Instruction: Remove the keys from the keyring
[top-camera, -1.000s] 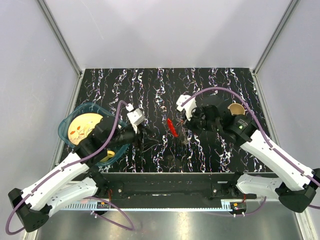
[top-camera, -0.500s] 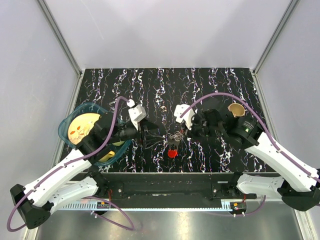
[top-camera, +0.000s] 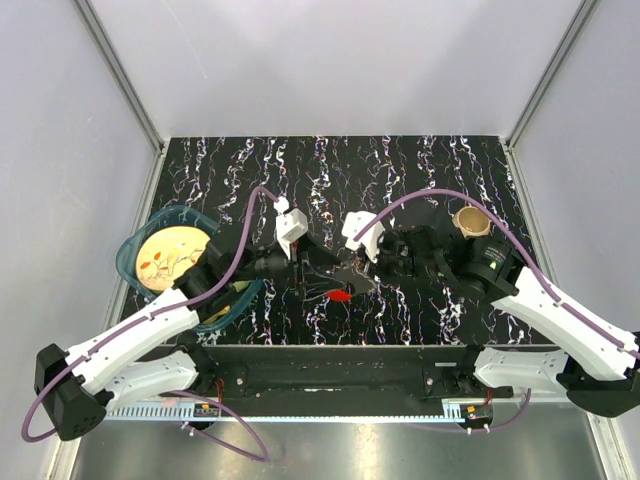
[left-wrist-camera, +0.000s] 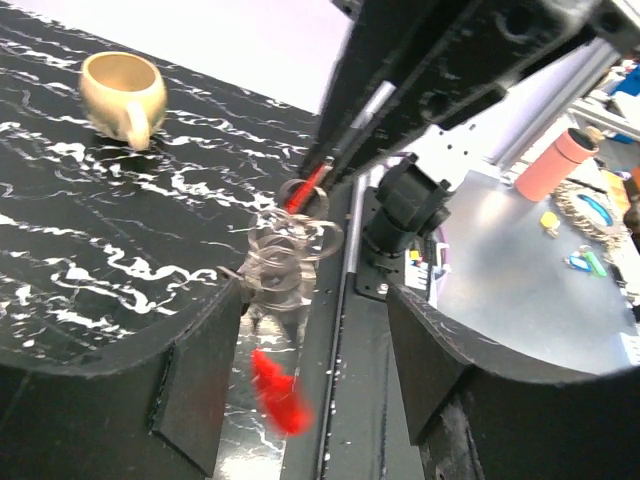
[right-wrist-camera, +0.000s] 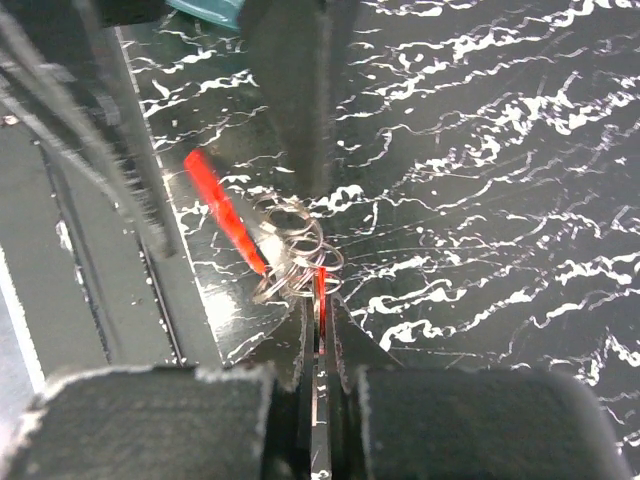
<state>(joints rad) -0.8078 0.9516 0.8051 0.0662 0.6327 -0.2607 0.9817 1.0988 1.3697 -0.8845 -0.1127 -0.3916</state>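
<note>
Left hand (left-wrist-camera: 315, 310) has swung right, open; right hand (right-wrist-camera: 318, 310) pinches keyring (right-wrist-camera: 295, 250)

Lab test cell: white panel walls (top-camera: 330, 60) (aluminium-framed) enclose the table (top-camera: 400, 170).

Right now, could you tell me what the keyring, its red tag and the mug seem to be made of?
The keyring: thin bright metal, going by its silvery glints. The red tag: likely plastic, an even saturated red, though blurred. The mug: probably glazed ceramic, tan with a soft sheen.
</note>
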